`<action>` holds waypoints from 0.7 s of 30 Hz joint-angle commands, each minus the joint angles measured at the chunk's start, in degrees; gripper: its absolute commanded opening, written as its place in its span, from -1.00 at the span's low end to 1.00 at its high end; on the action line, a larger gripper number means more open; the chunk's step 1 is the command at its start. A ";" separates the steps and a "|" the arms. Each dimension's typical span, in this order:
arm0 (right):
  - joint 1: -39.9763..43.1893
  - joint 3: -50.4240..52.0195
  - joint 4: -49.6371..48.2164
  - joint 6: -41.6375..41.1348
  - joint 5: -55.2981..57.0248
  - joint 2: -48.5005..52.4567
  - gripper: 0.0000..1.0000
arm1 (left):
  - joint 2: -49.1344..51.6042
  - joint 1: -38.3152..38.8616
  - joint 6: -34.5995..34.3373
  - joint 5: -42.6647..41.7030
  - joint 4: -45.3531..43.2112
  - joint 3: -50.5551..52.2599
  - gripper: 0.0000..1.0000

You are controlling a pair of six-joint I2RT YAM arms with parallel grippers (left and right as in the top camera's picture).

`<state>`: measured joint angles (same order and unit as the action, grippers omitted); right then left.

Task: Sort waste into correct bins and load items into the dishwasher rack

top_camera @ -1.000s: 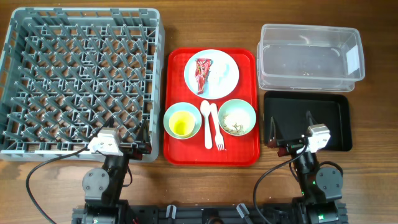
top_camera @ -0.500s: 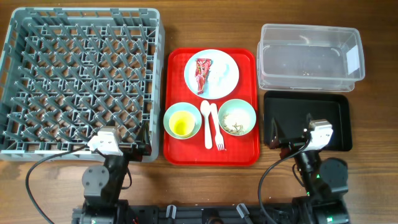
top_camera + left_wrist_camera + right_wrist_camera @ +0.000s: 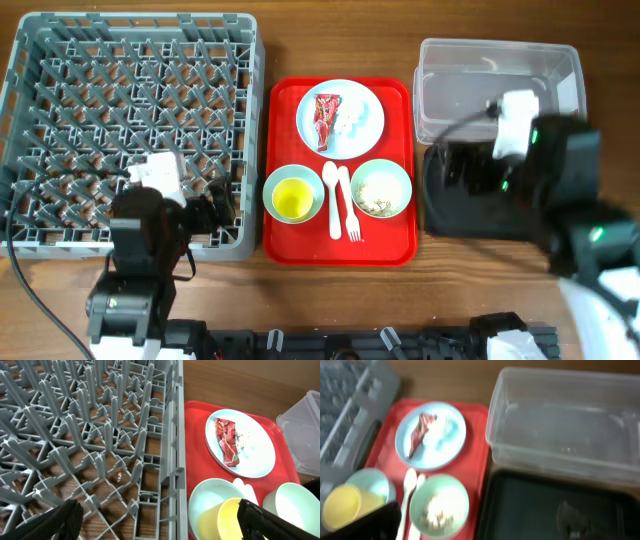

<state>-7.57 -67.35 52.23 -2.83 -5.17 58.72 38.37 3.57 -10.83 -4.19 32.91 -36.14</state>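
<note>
The left arm hangs over the near right corner of the rack (image 3: pixel 130 100), its pincer (image 3: pixel 160 522) spread wide and empty. The right arm is raised above the black tray (image 3: pixel 530 505) and blurred. Its pincer (image 3: pixel 467 520) looks open too, holding nothing. The wrapper (image 3: pixel 327 120) lies on the plate (image 3: pixel 372 105), on the red tray (image 3: pixel 400 250) on the desk (image 3: pixel 330 30).

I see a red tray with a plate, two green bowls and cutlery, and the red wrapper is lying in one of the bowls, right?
Not quite. The red wrapper lies on the white plate, not in a bowl, as the overhead view shows. The rest of what you say about the red tray holds.
</note>
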 commanded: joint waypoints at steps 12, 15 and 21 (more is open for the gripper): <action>-3.39 -20.33 12.98 4.70 -6.58 19.39 0.99 | 1.44 -0.15 -0.55 -0.26 0.39 -2.43 1.00; -7.93 -30.40 16.37 3.48 -3.10 25.83 1.00 | 1.44 -0.15 -0.55 -0.26 0.39 -2.43 1.00; -11.30 -40.37 6.75 -1.29 1.60 40.17 1.00 | 1.44 -0.15 -0.55 -0.26 0.39 -2.43 1.00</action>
<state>-18.11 -106.34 63.44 -1.56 -6.13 92.60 39.86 3.57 -10.83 -4.21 33.52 -37.43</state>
